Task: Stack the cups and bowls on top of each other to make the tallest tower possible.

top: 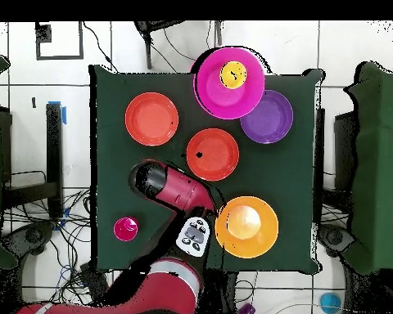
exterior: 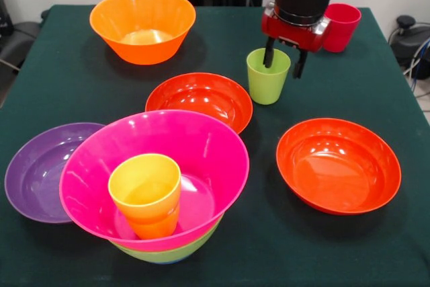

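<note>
My gripper (exterior: pixel 283 60) hangs over the lime green cup (exterior: pixel 267 77) right of the table's centre in the front view. It is open: one finger is inside the cup, the other outside its right wall. The cup stands upright on the cloth. The red cup (exterior: pixel 341 26) stands just behind the gripper and also shows in the overhead view (top: pixel 125 228). The tower (exterior: pixel 154 173) is a magenta bowl (top: pixel 228 82) nested in a green bowl (exterior: pixel 168 253), with the yellow-orange cup (exterior: pixel 145 193) inside. In the overhead view my arm (top: pixel 179 196) hides the green cup. A sliver of a blue bowl shows under the green bowl in the front view.
A deep orange bowl (exterior: pixel 142 25) stands at the far left. Two shallow red-orange bowls lie mid-table (exterior: pixel 199 101) and near right (exterior: pixel 338 165). A purple bowl (exterior: pixel 40 166) touches the tower's left side. Dark green cloth (exterior: pixel 269 260) covers the table.
</note>
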